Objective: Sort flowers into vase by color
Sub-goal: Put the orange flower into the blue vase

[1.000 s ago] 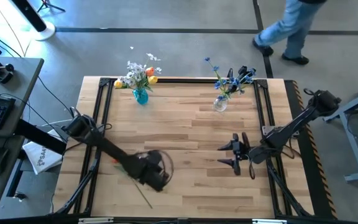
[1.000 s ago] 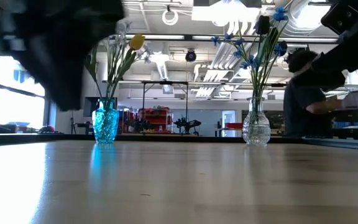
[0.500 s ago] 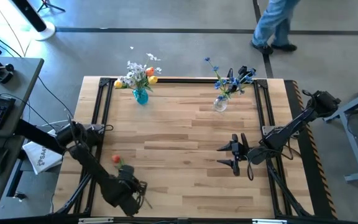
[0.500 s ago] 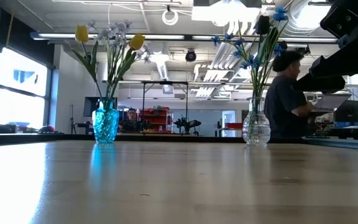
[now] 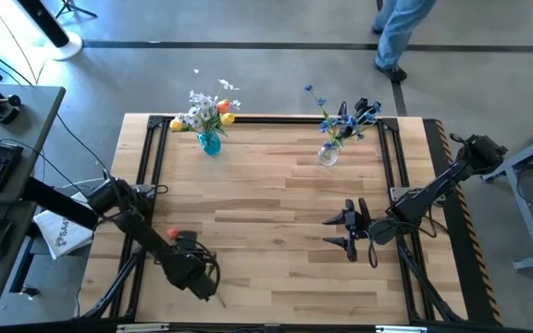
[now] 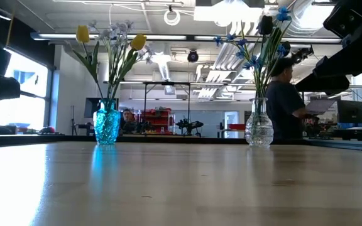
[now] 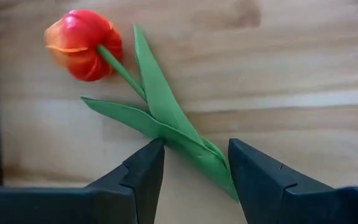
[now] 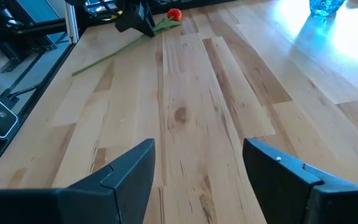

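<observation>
A red tulip [image 7: 82, 43] lies flat on the wooden table near its front left, with its head toward the left edge [image 5: 172, 236] and its stem running toward the near edge [image 5: 218, 298]. My left gripper [image 7: 194, 149] is open above it, pointing down, with one finger on either side of the stem where the green leaves [image 7: 160, 106] join it. It also shows in the high view [image 5: 192, 265]. My right gripper [image 5: 343, 231] is open and empty over the table's right half. A blue vase [image 5: 209, 141] holds yellow, orange and white flowers. A clear vase [image 5: 328, 154] holds blue flowers.
Both vases stand near the far edge and show in the low view as the blue vase [image 6: 107, 125] and the clear vase [image 6: 258, 129]. A black frame rail [image 5: 146, 185] runs along the table's left side, close to the tulip. A person [image 5: 398, 28] walks beyond the far edge.
My left gripper has swung from the table's middle-left toward the near left corner, then come back a little toward the far edge, and now stands over the tulip's stem. The tulip has stayed where it lay. The person behind the table has walked on.
</observation>
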### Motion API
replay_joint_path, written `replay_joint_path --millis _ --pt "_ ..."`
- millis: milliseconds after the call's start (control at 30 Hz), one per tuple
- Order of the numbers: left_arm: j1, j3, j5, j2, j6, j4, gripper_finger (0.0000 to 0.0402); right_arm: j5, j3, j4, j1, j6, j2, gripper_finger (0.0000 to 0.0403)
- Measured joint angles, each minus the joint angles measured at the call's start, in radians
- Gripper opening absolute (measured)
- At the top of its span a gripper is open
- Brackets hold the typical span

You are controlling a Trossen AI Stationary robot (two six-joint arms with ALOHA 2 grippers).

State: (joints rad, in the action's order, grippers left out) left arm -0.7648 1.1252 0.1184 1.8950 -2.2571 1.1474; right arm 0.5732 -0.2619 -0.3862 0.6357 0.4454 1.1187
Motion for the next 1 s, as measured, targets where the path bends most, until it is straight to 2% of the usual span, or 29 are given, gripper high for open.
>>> replay_joint_path --millis 133,233,367,500,567,733,867,1000 --pt "0.022 0.0 0.125 0.0 0.025 -0.001 0.0161 0.025 0.0 0.0 0.0 0.0 0.0 0.024" --pt "0.057 0.0 0.248 0.0 0.123 -0.023 0.0147 0.029 0.0 -0.005 -0.001 0.0 0.0 0.024" --pt "0.127 0.0 0.39 0.0 0.363 -0.074 0.0123 0.029 0.0 -0.008 -0.001 0.0 0.0 0.024" --pt "0.202 0.0 0.574 0.0 0.733 -0.186 0.0106 0.029 0.0 -0.008 -0.001 0.007 0.0 0.024" --pt "0.241 0.004 0.626 0.0 0.793 -0.204 0.0102 0.029 0.0 -0.008 -0.001 0.012 0.0 0.024" --pt "0.324 0.018 0.524 -0.017 0.676 -0.174 0.0102 0.027 0.0 -0.008 -0.001 0.035 0.0 0.024" --pt "0.32 0.017 0.408 -0.021 0.585 -0.166 0.0106 0.026 0.0 -0.008 -0.001 0.037 0.0 0.024" --pt "0.288 0.017 0.382 -0.021 0.463 -0.163 0.0126 0.026 0.0 -0.008 -0.001 0.037 0.0 0.024"
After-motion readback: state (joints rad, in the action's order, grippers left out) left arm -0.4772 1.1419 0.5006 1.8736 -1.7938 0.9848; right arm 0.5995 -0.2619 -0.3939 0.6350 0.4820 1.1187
